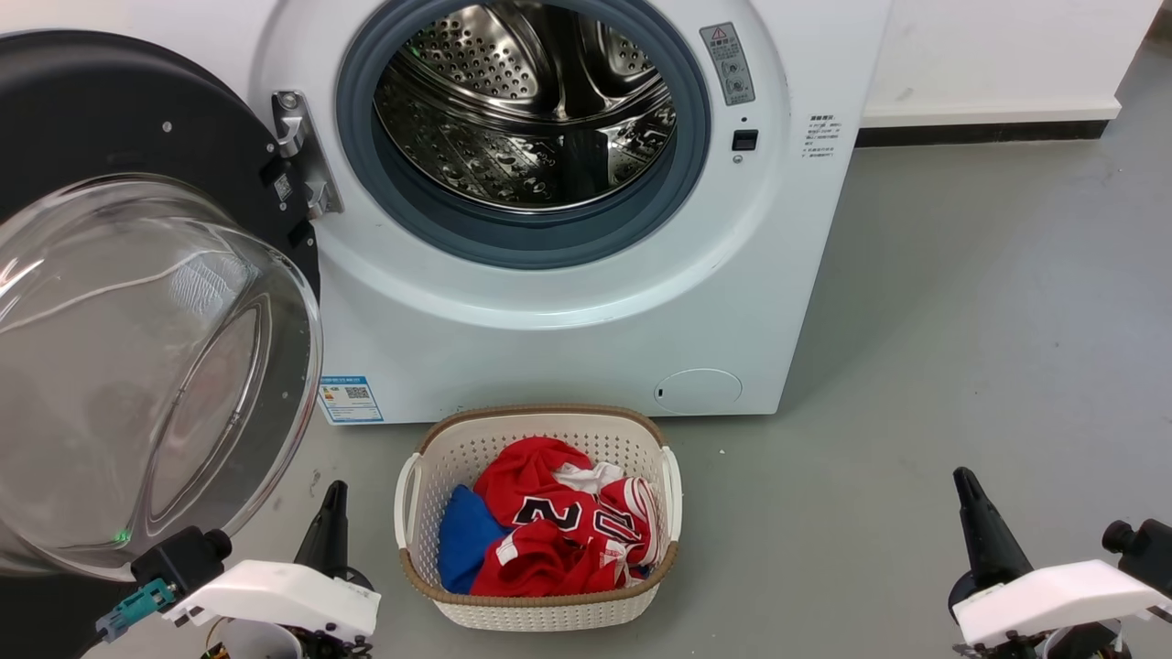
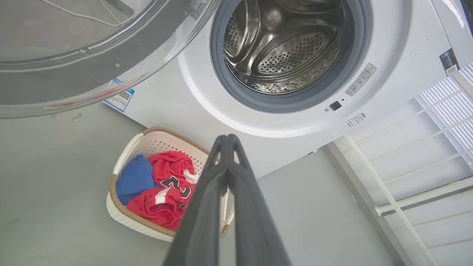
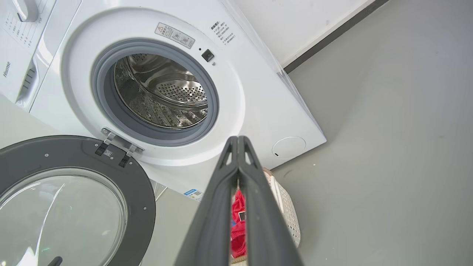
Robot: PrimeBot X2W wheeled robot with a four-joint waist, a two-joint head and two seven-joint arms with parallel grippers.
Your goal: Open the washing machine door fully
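Since the big round black washing machine door, its clear glass bowl bulging, already stands wide on its metal hinge left of the white front-loading washing machine, the task looks done, so both arms sit low, apart from it: left gripper and right gripper each press their fingers together on nothing. A Hisense logo marks the top panel; the blue label sticker is unreadable.

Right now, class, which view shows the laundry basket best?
Head view: the whole laundry basket lies unblocked. In the left wrist view the left gripper crosses it; the right wrist view catches one edge.
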